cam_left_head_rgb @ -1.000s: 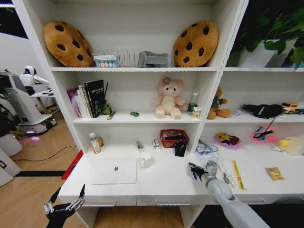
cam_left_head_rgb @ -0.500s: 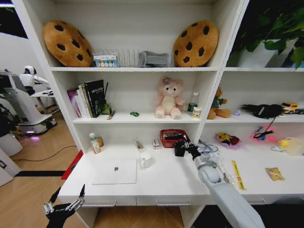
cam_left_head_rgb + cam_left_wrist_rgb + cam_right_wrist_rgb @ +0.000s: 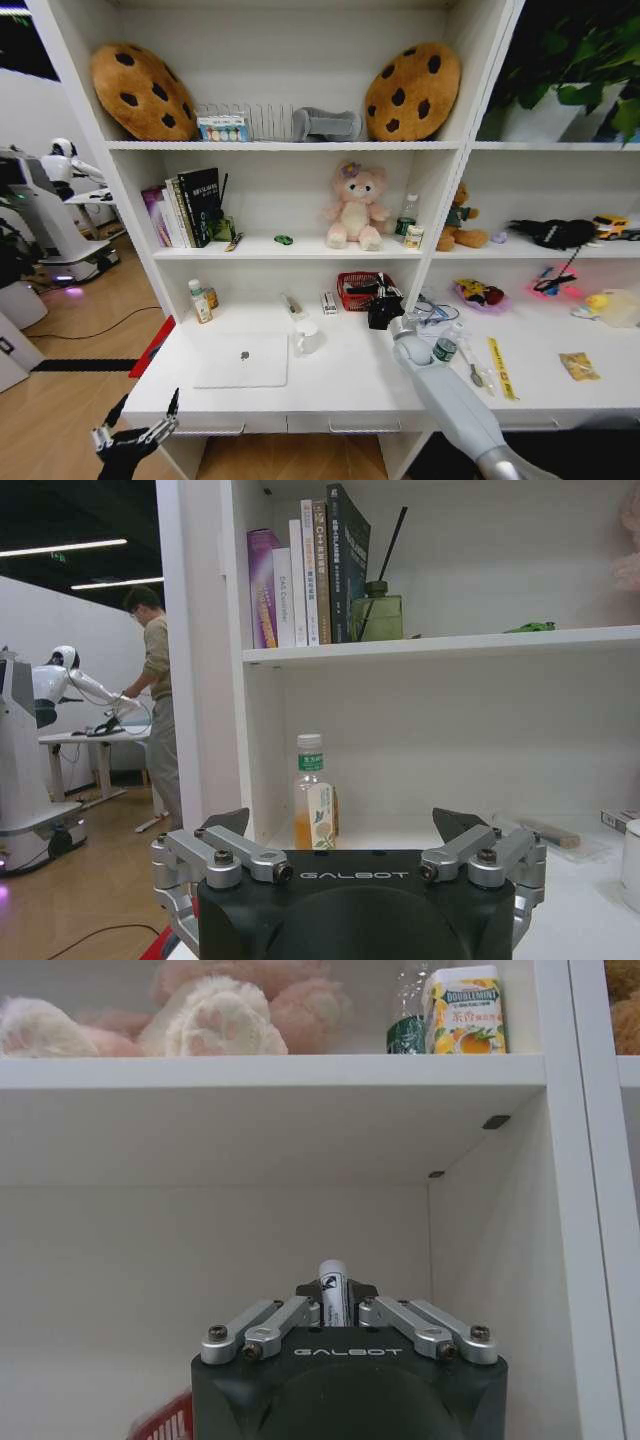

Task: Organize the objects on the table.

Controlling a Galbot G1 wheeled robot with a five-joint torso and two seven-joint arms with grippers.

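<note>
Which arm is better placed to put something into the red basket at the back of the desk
The right. Its gripper is shut on a small white tube beside the red mesh basket. The left gripper hangs open below the long white desk's front edge.

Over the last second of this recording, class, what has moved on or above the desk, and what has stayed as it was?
The right gripper, shut on a white marker, has travelled from the desk's front edge back towards the red basket and black holder. The left gripper stayed open, parked low off the table's front left corner. The laptop and mug have not shifted.
</note>
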